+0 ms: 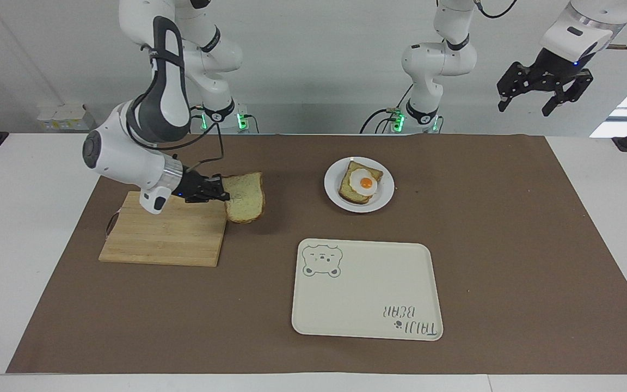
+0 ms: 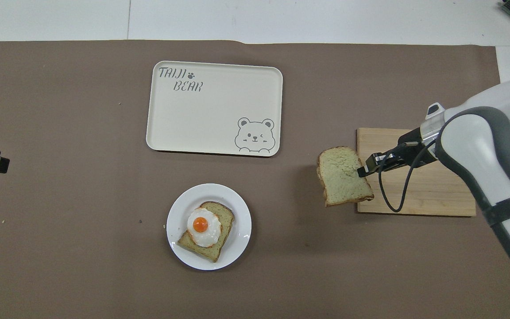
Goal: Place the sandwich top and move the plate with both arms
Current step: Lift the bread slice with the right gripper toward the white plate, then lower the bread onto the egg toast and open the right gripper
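Overhead view: right gripper (image 2: pixel 363 170) clenches the porous, squarish sandwich top (image 2: pixel 342 176) over the wooden board's (image 2: pixel 419 190) nine-o'clock edge; left gripper (image 1: pixel 543 90), released, appears only partly.

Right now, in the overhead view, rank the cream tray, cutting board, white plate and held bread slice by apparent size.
1. Cream tray.
2. Cutting board, partly covered by the right arm.
3. White plate.
4. Held bread slice; it is raised toward the camera, so it looks bigger than it is, yet it is smallest.

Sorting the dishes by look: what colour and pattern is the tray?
Cream tray with a grey bear drawing and lettering, clearest in the overhead view.
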Action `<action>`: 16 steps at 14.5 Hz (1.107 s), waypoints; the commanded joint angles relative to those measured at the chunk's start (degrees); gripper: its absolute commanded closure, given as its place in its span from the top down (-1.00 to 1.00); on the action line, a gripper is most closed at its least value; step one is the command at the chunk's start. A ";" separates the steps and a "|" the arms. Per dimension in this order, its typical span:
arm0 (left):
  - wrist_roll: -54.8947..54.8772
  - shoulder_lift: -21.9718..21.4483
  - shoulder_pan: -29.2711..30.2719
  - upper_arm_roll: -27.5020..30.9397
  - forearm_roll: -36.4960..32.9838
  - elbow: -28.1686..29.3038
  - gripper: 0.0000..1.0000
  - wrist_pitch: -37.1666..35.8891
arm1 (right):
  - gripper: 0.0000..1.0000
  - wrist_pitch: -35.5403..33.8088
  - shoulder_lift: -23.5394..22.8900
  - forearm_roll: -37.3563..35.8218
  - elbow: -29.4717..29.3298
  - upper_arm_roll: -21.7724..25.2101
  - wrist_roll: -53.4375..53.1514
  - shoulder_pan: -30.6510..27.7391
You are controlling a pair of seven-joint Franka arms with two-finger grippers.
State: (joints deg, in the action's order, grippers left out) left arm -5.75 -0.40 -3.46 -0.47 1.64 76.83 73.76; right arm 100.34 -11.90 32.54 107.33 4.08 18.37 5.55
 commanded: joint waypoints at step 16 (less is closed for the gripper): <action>-0.31 -1.36 0.56 -0.32 0.20 1.74 1.00 0.42 | -1.00 24.72 1.80 1.29 5.07 0.05 -38.76 33.29</action>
State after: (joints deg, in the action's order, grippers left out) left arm -5.75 -0.40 -3.46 -0.47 1.64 76.85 73.76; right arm 122.97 -11.53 32.57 109.62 3.76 -19.47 37.63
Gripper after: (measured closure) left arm 0.000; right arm 0.947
